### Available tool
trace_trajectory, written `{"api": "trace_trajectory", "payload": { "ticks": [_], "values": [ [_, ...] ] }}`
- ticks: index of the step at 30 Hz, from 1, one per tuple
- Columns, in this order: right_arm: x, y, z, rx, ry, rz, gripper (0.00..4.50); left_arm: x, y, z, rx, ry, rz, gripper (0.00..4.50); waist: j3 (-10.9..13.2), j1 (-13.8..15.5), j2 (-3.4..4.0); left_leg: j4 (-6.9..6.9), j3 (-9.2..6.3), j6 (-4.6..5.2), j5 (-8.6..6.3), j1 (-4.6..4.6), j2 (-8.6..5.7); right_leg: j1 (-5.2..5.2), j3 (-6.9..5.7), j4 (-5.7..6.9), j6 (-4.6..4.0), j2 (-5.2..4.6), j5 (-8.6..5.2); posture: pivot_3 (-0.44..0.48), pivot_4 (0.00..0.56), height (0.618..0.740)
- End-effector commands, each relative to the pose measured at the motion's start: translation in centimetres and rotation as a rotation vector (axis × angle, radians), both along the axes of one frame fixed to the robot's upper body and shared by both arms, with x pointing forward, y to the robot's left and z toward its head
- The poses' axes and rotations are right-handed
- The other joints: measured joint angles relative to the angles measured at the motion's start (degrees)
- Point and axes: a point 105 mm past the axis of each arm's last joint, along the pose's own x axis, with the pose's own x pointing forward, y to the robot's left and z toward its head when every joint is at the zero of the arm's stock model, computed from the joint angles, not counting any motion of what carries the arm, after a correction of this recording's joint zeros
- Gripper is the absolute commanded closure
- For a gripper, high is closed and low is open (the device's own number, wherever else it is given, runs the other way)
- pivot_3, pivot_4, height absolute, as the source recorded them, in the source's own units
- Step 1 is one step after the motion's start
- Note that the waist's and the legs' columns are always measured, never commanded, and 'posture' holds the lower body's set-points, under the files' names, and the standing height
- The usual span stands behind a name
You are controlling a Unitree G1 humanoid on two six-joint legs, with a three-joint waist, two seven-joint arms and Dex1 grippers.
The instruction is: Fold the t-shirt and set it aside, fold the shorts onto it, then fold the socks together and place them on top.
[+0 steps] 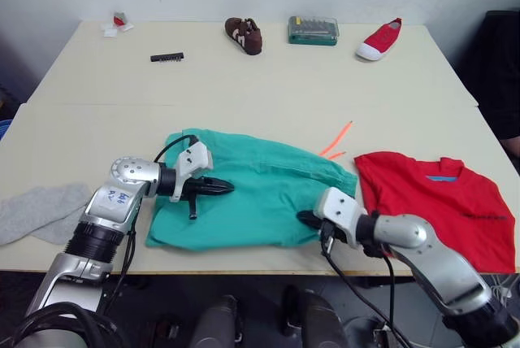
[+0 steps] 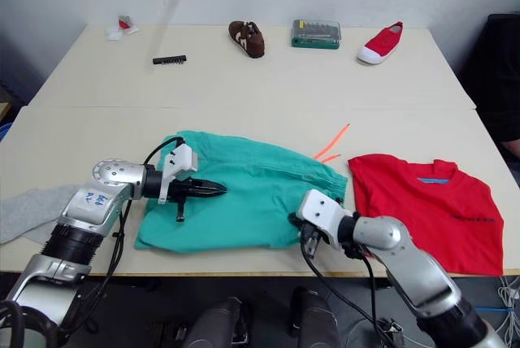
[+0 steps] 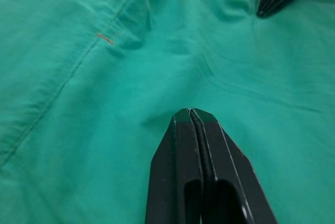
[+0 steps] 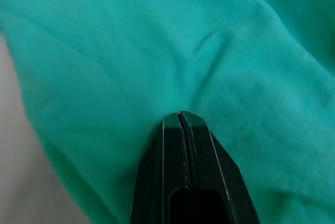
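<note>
On shorts [image 1: 252, 193]: both pincers closed, empty

Soft, even light is falling from overhead, keeping the cream table [image 1: 244, 88] bright without glare. Only faint shadows are sitting under the brown shoe [image 1: 244, 35] at twelve o'clock and beneath the left gripper [image 1: 223, 188] on the shorts [image 1: 260, 193]. Head views are staying fairly sharp, darkening toward three o'clock. In the wrist views, the cloth is blurring toward the frame edges.

Head stereo pair looking down over table [image 1: 244, 96], wrist views close above shorts [image 3: 104, 103]
</note>
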Motion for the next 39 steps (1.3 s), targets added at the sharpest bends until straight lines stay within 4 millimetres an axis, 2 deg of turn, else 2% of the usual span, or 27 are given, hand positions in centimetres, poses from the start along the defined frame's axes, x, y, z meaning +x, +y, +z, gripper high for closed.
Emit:
{"api": "trace_trajectory", "payload": {
  "ticks": [1, 3, 6, 10, 12, 15, 17, 21, 25, 29, 32, 35, 38, 39],
  "values": [
    [-1.7, -1.2, 1.6, 0.018, -0.019, -0.039, 4.50, 1.1, 0.8, -0.4, 0.066, -0.050, 0.004, 4.48, 0.00, 0.21, -0.01, 0.00, -0.01, 0.03, -0.02, 0.00, 0.00, 0.00, -0.01, -0.01, 0.00, 0.00, 0.00, 0.000, 0.150, 0.740],
    [-2.9, -1.9, 2.5, 0.081, -0.021, -0.080, 4.50, 1.8, 1.4, -0.5, 0.085, -0.067, 0.022, 4.48, -0.01, 0.65, -0.02, 0.00, -0.01, 0.08, -0.06, -0.01, 0.00, 0.01, -0.01, -0.02, 0.00, -0.01, 0.00, 0.000, 0.150, 0.740],
    [-3.9, -3.1, 4.1, 0.224, -0.015, -0.209, 4.50, 2.3, 1.6, 0.5, 0.048, -0.070, 0.015, 4.48, -0.02, 0.94, -0.03, 0.01, -0.02, 0.10, -0.08, 0.02, 0.02, 0.02, 0.01, -0.01, 0.03, 0.00, 0.02, 0.000, 0.150, 0.740],
    [-7.0, -5.5, 4.2, 0.418, 0.156, -0.419, 4.50, 0.3, 0.0, 4.3, -0.067, -0.064, -0.160, 4.48, -0.02, 1.28, -0.03, 0.01, -0.03, 0.18, -0.15, 0.04, 0.09, 0.02, 0.04, 0.01, 0.05, 0.01, 0.03, 0.000, 0.150, 0.740],
    [-7.7, -5.8, 4.0, 0.482, 0.220, -0.463, 4.15, -0.2, -0.7, 5.3, -0.112, -0.049, -0.192, 4.50, -0.02, 1.36, -0.02, 0.01, -0.12, 0.11, -0.14, -0.01, 0.13, 0.02, 0.00, -0.02, 0.01, 0.02, 0.01, 0.000, 0.150, 0.740],
    [-8.3, -5.9, 3.0, 0.553, 0.347, -0.526, 3.26, -0.3, -1.4, 5.4, -0.114, -0.053, -0.198, 4.50, -0.02, 1.12, -0.02, 0.01, -0.11, 0.20, -0.20, 0.04, 0.13, 0.12, 0.05, -0.11, 0.03, 0.00, 0.02, 0.000, 0.150, 0.740],
    [-8.4, -5.8, 2.3, 0.615, 0.421, -0.567, 2.49, -0.4, -1.7, 5.3, -0.112, -0.055, -0.207, 4.50, -0.02, 1.00, -0.02, 0.00, -0.08, 0.38, -0.31, 0.14, 0.13, 0.16, 0.09, -0.10, 0.04, 0.01, 0.02, 0.000, 0.150, 0.740],
    [-7.8, -5.0, 1.3, 0.759, 0.559, -0.615, 1.16, -0.9, -2.0, 5.4, -0.110, -0.056, -0.222, 4.50, -0.02, 0.85, -0.01, -0.05, -0.08, 0.31, -0.30, 0.16, 0.20, 0.13, 0.08, -0.07, -0.02, 0.11, -0.01, 0.000, 0.150, 0.740],
    [-6.7, -4.1, 0.3, 0.838, 0.668, -0.639, 0.03, -1.1, -1.8, 5.6, -0.104, -0.067, -0.212, 4.50, -0.02, 0.66, -0.01, -0.04, -0.07, 0.30, -0.29, 0.15, 0.21, 0.12, 0.09, -0.06, -0.02, 0.11, -0.01, 0.000, 0.150, 0.740],
    [-4.9, -3.5, -1.0, 0.881, 0.744, -0.663, 0.03, -1.3, -1.6, 5.7, -0.089, -0.078, -0.200, 4.50, -0.02, 0.21, -0.02, -0.03, -0.06, 0.30, -0.29, 0.15, 0.21, 0.12, 0.09, -0.05, -0.02, 0.12, -0.01, 0.000, 0.150, 0.740],
    [-3.6, -3.1, -1.1, 0.920, 0.764, -0.662, 0.03, -1.3, -1.5, 5.6, -0.086, -0.076, -0.187, 4.50, -0.04, -0.28, -0.05, -0.03, -0.06, 0.33, -0.27, 0.17, 0.21, 0.14, 0.10, -0.05, 0.00, 0.12, -0.01, 0.000, 0.150, 0.740],
    [-0.5, -2.6, -1.1, 0.978, 0.760, -0.660, 0.03, -0.8, -0.3, 3.0, 0.017, -0.083, -0.137, 4.50, -0.07, -0.91, -0.10, -0.03, -0.02, 0.31, -0.27, 0.27, 0.30, 0.20, 0.14, -0.04, 0.00, 0.20, 0.00, 0.000, 0.150, 0.740],
    [0.5, -1.8, -0.9, 0.990, 0.761, -0.634, 0.03, -0.1, 0.0, 1.5, 0.031, -0.071, -0.096, 4.50, -0.06, -0.81, -0.09, -0.03, 0.02, 0.26, -0.18, 0.29, 0.34, 0.19, 0.17, -0.01, -0.01, 0.23, 0.01, 0.000, 0.150, 0.740],
    [0.7, -1.6, -0.9, 0.986, 0.757, -0.626, 0.21, 0.1, -0.1, 1.1, 0.034, -0.070, -0.092, 4.50, -0.07, -0.67, -0.09, -0.03, 0.01, 0.25, -0.15, 0.28, 0.34, 0.15, 0.17, 0.00, -0.02, 0.23, 0.02, 0.000, 0.150, 0.740]
  ]
}}
